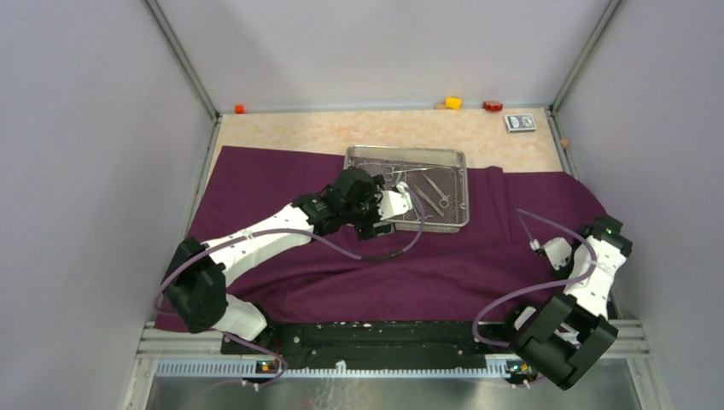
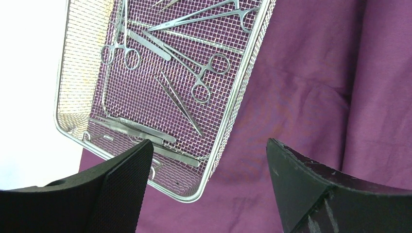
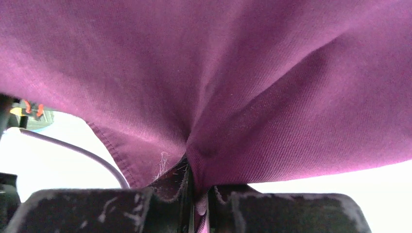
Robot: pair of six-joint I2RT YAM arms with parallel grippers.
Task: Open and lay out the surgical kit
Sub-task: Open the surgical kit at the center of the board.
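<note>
Two hands, two jobs
Right hand (image 3: 197,194) pinches the purple cloth (image 3: 243,73) (to pull it flat, I guess); left hand (image 2: 209,150) gapes empty, mesh tray (image 2: 238,97) of clamps (image 2: 206,75) just ahead, probably next.

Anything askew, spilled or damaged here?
The purple cloth is bunched into folds where the right gripper pinches its right edge. Clamps and tweezers lie crisscrossed in the mesh tray. Nothing looks spilled or damaged.

Orange block (image 1: 240,108), yellow block (image 1: 452,102), red block (image 1: 492,106), blue-white card packet (image 1: 520,122) at far edge of table (image 1: 341,132)
</note>
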